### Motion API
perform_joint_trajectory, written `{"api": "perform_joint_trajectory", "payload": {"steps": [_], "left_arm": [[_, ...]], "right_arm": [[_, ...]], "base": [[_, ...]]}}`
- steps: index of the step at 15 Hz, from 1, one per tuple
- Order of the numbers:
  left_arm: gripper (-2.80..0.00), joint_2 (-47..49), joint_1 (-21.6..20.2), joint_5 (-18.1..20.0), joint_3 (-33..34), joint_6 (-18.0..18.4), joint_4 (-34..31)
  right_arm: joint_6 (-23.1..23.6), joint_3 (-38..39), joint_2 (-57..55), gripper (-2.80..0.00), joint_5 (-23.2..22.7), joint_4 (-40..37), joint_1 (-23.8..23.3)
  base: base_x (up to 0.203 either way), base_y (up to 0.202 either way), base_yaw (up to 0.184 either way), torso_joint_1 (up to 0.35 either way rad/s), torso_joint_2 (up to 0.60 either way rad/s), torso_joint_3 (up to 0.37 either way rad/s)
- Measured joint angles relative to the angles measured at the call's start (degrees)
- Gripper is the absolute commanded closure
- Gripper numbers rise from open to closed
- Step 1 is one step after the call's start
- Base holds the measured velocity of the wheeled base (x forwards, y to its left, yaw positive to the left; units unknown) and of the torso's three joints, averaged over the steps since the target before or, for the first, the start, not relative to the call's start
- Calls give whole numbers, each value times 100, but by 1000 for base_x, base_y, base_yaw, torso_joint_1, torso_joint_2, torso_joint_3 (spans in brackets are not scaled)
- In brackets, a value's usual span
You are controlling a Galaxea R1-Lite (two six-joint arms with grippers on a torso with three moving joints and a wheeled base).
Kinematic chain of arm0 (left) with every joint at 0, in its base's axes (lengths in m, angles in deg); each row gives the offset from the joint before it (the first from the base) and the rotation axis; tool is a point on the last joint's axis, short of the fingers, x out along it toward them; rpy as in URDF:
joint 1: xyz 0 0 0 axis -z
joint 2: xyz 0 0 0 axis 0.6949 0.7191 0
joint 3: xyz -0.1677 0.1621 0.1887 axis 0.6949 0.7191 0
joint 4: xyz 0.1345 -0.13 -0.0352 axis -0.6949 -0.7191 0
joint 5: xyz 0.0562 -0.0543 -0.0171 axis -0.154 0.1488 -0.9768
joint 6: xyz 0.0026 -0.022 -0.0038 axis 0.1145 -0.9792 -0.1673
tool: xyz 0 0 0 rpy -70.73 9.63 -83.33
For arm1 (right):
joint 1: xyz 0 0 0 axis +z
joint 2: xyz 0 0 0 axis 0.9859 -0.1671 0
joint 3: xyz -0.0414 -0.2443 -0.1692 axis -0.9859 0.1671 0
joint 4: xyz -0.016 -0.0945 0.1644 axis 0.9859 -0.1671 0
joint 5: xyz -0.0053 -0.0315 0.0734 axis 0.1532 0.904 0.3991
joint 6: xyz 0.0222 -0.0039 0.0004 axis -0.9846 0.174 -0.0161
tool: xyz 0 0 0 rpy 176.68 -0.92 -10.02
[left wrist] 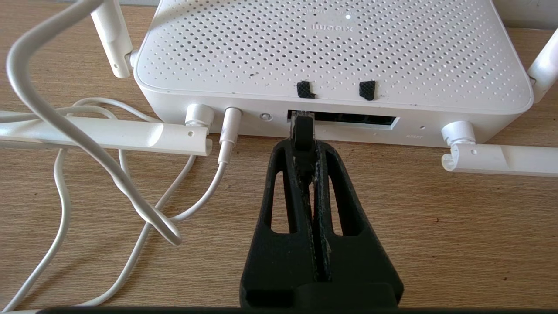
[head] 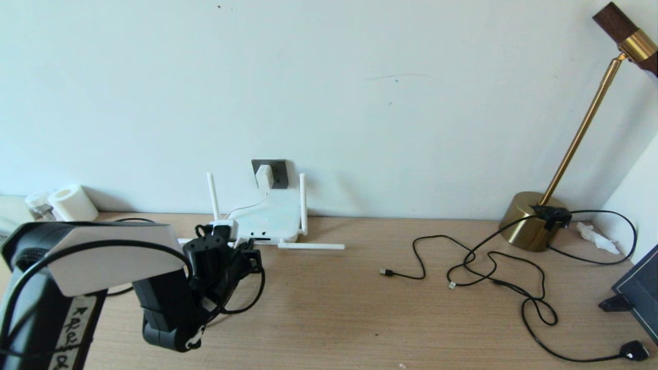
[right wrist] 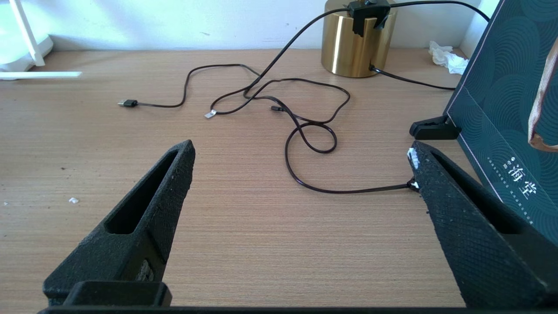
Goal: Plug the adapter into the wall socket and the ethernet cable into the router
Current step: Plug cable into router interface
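Desk (head: 360, 308): wooden surface carrying everything, running up to the wall. Router (head: 270, 218): white box at the back of the desk, taken here as landmark; two antennas upright, two lying flat along the desk to either side of its front edge. My left fingers (left wrist: 305, 150): directly before the router's front edge, pressed together and pinching the ethernet cable (left wrist: 301, 126), whose clear plug tip sits at the mouth of the leftmost dark port. My right fingers (right wrist: 301, 161): spread wide, holding nothing, above bare desk well to the right of the router, near thin black cables (right wrist: 305, 131). Wall socket (head: 271, 173): dark grey plate on the wall just behind the router. Adapter (head: 264, 177): white cube seated in that socket, its thin white cord dropping toward the router.
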Motion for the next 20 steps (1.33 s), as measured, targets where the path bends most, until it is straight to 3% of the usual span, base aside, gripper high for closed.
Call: {"api": "perform_joint_trajectory", "payload": {"steps": [20], "left_arm": [[0,-66,0,5,109,3,34]], "right_arm": [[2,0,0,-280,0,0,0]], "base": [[0,0,0,0,0,0]]}}
